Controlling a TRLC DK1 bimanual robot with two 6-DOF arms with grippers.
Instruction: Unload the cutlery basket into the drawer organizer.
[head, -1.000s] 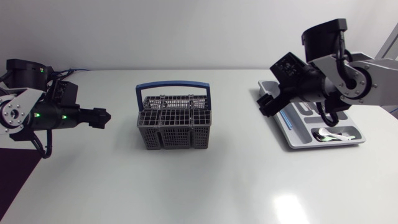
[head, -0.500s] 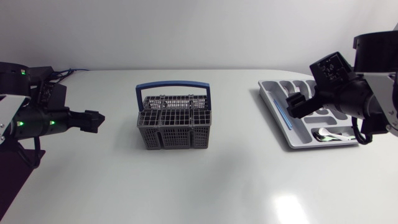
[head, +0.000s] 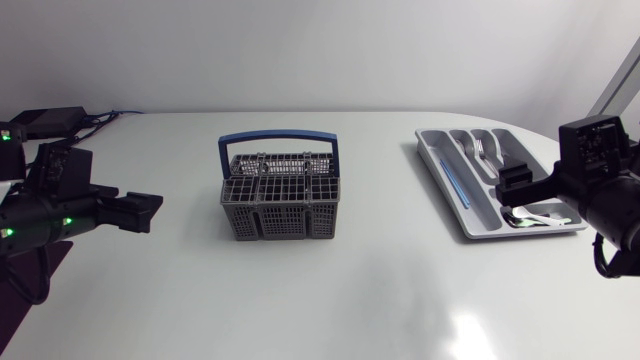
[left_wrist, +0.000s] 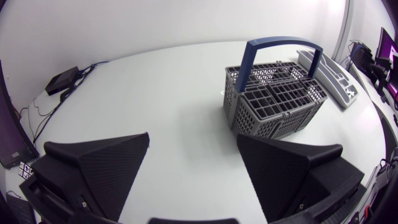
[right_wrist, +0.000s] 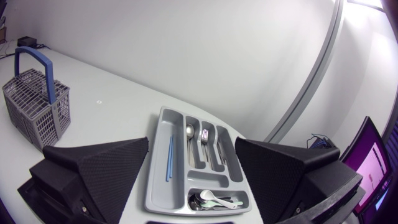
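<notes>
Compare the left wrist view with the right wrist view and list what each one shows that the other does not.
Left wrist only: the left gripper, open, and the cutlery basket with its gridded top close ahead. Right wrist only: the right gripper, open, and the drawer organizer with its contents: a blue stick, a spoon, forks, a white spoon. Both: basket, organizer and table; the left wrist view sees the organizer only edge-on.

Head cam's fixed up high, looking down over the whole desk (head: 350, 300). Left wrist cam peers low across it, past the left gripper (left_wrist: 193, 137), at the basket (left_wrist: 277, 102) fairly close. Right wrist cam looks past the right gripper (right_wrist: 191, 142) onto the nearby organizer (right_wrist: 157, 186). All three catch both basket and organizer.
</notes>
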